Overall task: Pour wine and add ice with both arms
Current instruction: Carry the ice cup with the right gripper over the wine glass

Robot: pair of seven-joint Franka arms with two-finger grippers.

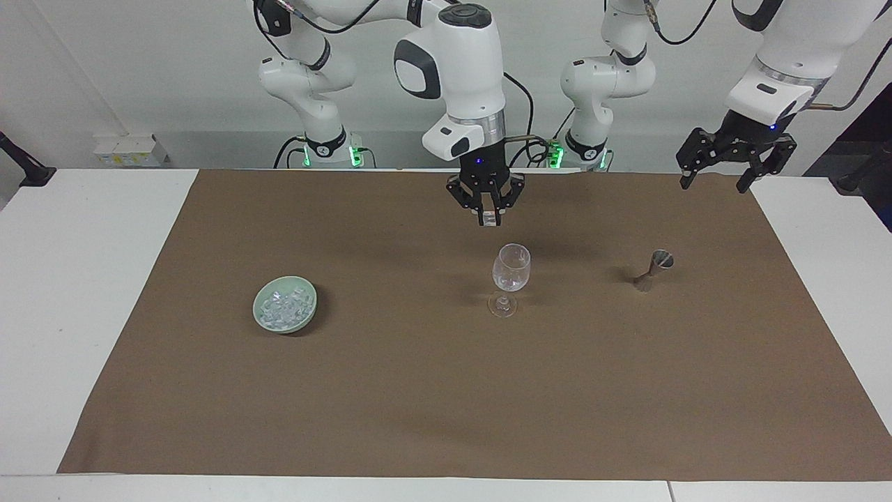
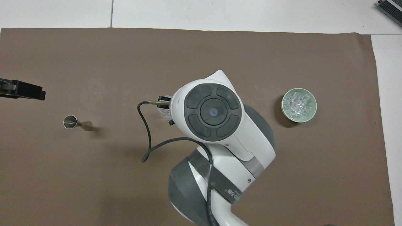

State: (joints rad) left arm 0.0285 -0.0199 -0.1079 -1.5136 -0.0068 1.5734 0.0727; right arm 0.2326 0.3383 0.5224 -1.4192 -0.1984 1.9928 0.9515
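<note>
A clear stemmed glass (image 1: pixel 511 274) stands upright mid-mat. My right gripper (image 1: pixel 491 219) hangs just above it, a little toward the right arm's end, and is shut on a small clear ice cube (image 1: pixel 492 220). In the overhead view the right arm (image 2: pixel 213 113) covers nearly all of the glass (image 2: pixel 163 112). More ice (image 1: pixel 282 307) fills a pale green bowl (image 1: pixel 306 315) toward the right arm's end; the bowl's rim also shows in the overhead view (image 2: pixel 284 110). My left gripper (image 1: pixel 718 179) is open and empty, raised above the mat's edge near the left arm's base.
A small metal jigger (image 1: pixel 652 269) stands on the brown mat (image 1: pixel 418 390) beside the glass, toward the left arm's end; it also shows in the overhead view (image 2: pixel 75 122). White table (image 1: pixel 77 279) borders the mat.
</note>
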